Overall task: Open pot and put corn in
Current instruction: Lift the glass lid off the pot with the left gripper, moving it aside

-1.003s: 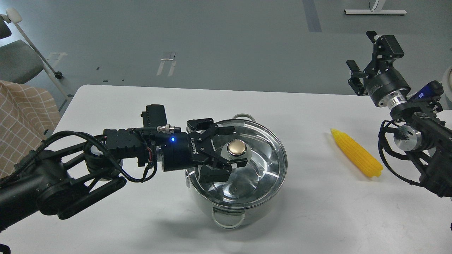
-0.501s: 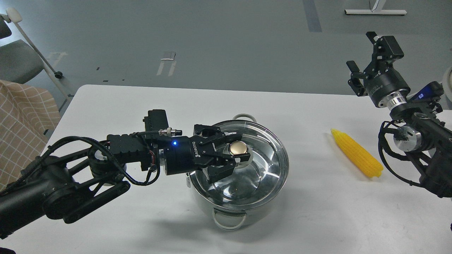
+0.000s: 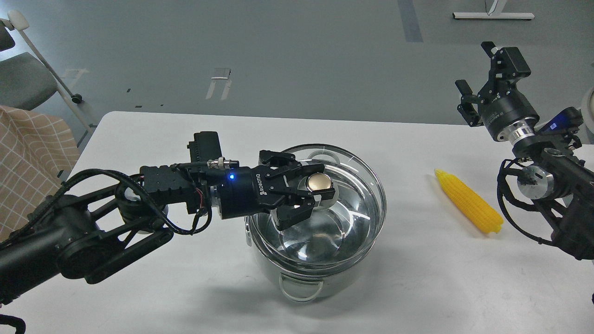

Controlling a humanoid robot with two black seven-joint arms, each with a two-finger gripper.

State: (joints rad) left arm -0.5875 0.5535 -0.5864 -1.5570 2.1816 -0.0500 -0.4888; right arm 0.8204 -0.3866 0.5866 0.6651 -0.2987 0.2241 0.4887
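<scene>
My left tool (image 3: 310,197) is pinching the lid knob (image 3: 321,182) mid-desk (image 3: 153,134); my right tool (image 3: 478,81) is hanging spread past the far right edge.

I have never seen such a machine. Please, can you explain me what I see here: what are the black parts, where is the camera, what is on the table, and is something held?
The camera sits in the robot's head and looks forward and down, so the two black parts are the robot's own arms. Each arm ends in a two-finger tool. The left tool is shut on the gold knob of a glass lid, which appears raised a little above the steel pot. The pot stands on a white table. To its right a yellow corn lies on the table, untouched. The right tool is up in the air, open and holding nothing. Behind the table you see a grey floor.
</scene>
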